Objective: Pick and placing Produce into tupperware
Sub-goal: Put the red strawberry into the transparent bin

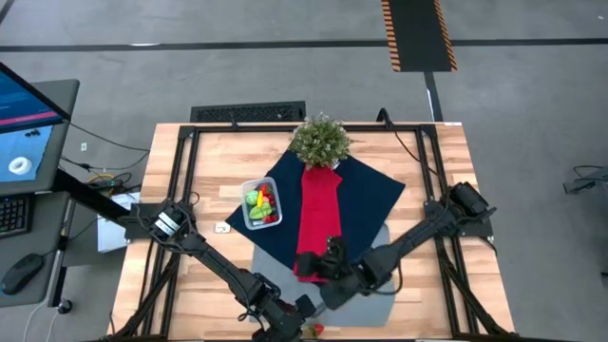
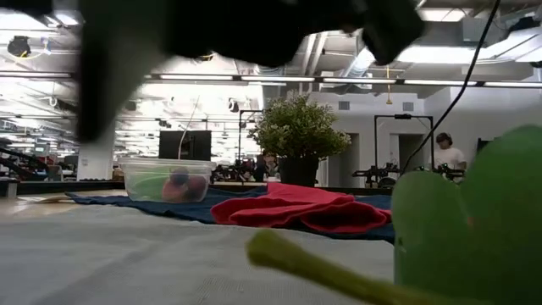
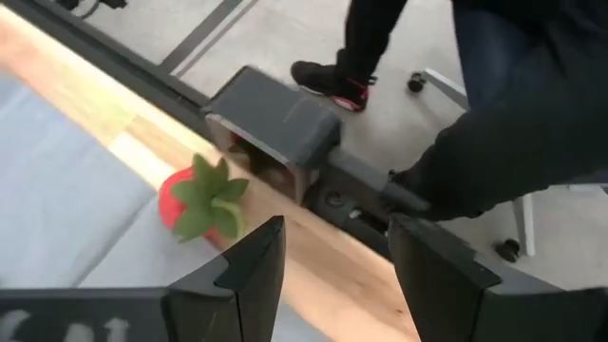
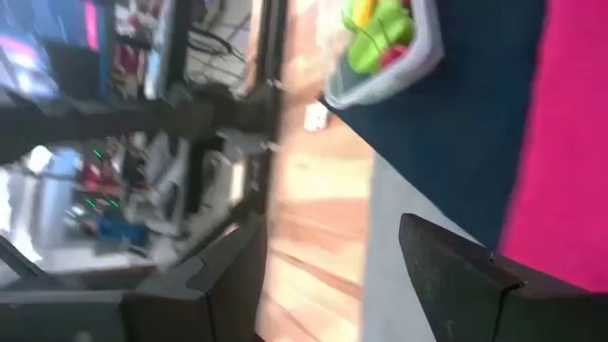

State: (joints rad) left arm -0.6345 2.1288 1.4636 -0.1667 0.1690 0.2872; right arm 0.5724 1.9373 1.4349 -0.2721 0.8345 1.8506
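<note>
The left end effector [image 3: 328, 271] stood partly open with nothing between its fingers, low at the near edge of the table [image 1: 442, 180], its jaws apart enough to straddle a small piece. Just ahead of it in the left wrist view lay a red strawberry [image 3: 195, 204] with green leaves, on the grey mat [image 1: 380, 290] close to the wooden edge, not yet touched; the arm seemed to be set there to take that stray berry. In the high view the same berry [image 1: 316, 330] showed as a red speck beside that end effector [image 1: 302, 318]. The right end effector [image 1: 330, 258] hung with its fingers partly spread and empty over the near end of the red cloth [image 1: 319, 204], probably waiting out of the way or clear after a drop. Farther back on the dark blue cloth [image 1: 375, 190], the tupperware [image 1: 260, 204] sat to the left of the red cloth and already held produce [image 1: 259, 201], green, yellow and red pieces. It lay well apart from the strawberry, so a long carry would be needed. A potted plant [image 1: 320, 141] stood at the far end of the red cloth. In the low view, a large green piece [image 2: 474, 220] with a stalk lay very near the camera.
</note>
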